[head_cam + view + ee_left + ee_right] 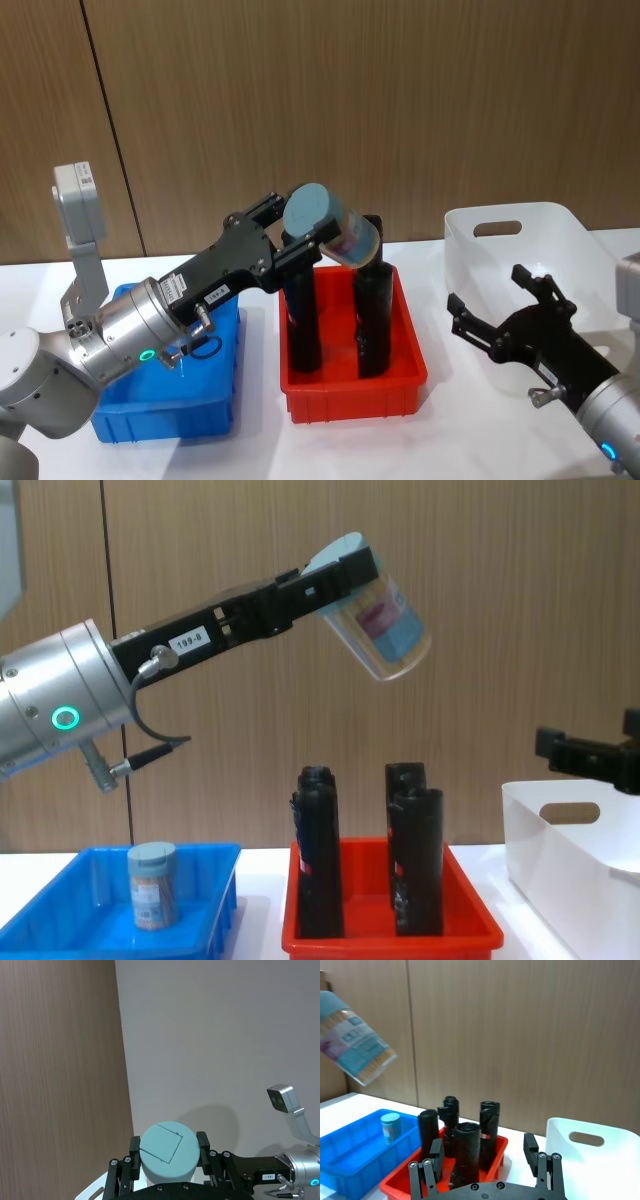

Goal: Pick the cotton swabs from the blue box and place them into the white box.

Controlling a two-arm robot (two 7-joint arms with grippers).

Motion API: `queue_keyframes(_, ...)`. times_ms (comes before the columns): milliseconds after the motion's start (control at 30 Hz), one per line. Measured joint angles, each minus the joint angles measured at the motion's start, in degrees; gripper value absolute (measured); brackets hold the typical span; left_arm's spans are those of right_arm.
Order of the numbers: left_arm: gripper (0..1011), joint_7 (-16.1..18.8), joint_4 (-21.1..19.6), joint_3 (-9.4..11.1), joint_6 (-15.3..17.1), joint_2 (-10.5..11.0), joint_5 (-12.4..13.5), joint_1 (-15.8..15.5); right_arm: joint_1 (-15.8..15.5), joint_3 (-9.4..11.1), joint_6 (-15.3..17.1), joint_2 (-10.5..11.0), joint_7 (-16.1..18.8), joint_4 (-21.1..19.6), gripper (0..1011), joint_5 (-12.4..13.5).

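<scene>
your left gripper (290,235) is clamped on a small clear plastic cylindrical tub of cotton swabs (380,620) with a pale grey-blue round lid. the fingers (202,1144) pinch it from both sides just under the lid, and the tub's body tilts away and downward from the fingertips. it hangs in the air, high over the red rectangular plastic tray (350,395). the tall black cylinders (302,320) in that tray stand below the fingers, well clear of the tub.

behind those fingers, under the left arm, sits the shallow bright blue plastic tray (60,895). a second swab tub (152,885) stands upright in it.

your right gripper (487,285) is spread wide with nothing between its fingers. it hovers just above the rim of the white plastic bin (560,225) with the oval handle cut-out, fingertips pointing roughly toward the red tray. the held tub is well apart from the right fingers and from the white bin.
</scene>
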Motion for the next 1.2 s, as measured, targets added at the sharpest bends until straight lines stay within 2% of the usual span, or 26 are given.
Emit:
queue_keyframes(133,673,0.0,0.0,0.0,0.0,0.0,0.0,0.0,0.3,0.3,-0.3,0.7,2.6,0.0,1002,0.5)
queue_keyframes(200,673,0.0,0.0,0.0,0.0,0.0,0.0,0.0,0.7,0.6,-0.6,1.3,5.1,0.0,1002,0.8)
queue_keyframes(500,673,-0.1,0.0,0.0,0.0,0.0,0.0,0.0,1.9,0.9,-0.9,2.1,9.6,-0.6,1002,0.8)
queue_keyframes(1200,673,-0.1,0.0,0.0,0.0,0.0,0.0,0.0,6.2,-0.8,0.2,-0.1,12.8,-1.1,1002,-5.1)
